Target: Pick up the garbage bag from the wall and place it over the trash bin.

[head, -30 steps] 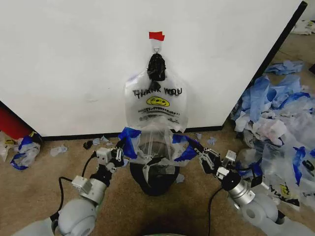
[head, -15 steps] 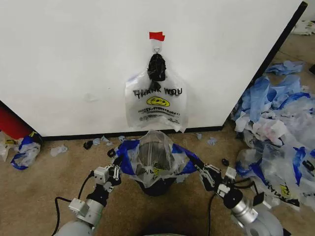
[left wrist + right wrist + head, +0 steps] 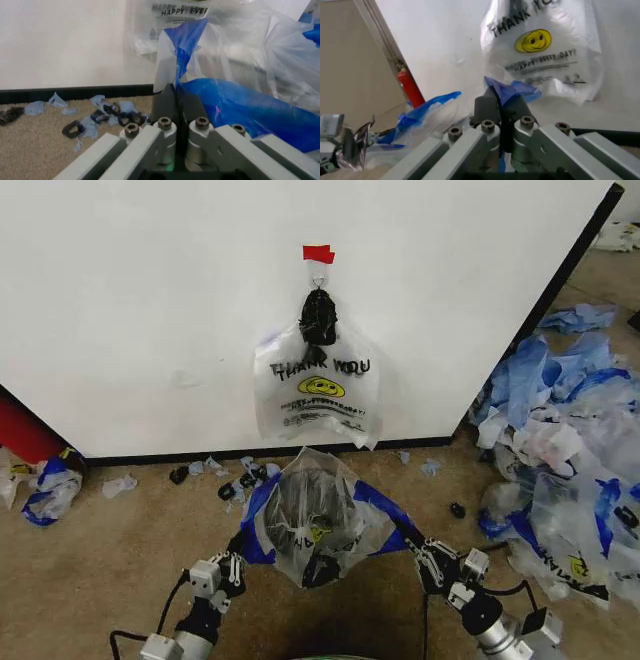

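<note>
tan carpet [image 3: 90, 560], scattered blue scraps [image 3: 560, 400]

Head camera looks down at the wall [image 3: 150, 300]; both wrist cameras face it from low, close.

Both arms end in pale grey metal linkages with dark round screw heads at the joints. The left gripper [image 3: 176, 98] and right gripper [image 3: 501, 102] carry black jaws. Black cables loop along silver cylindrical wrists.

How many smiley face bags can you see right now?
2 clear ones: one bag hanging from the hook on the wall at, another stretched between the left hand and right hand at. The pile on the right may hide more.
</note>
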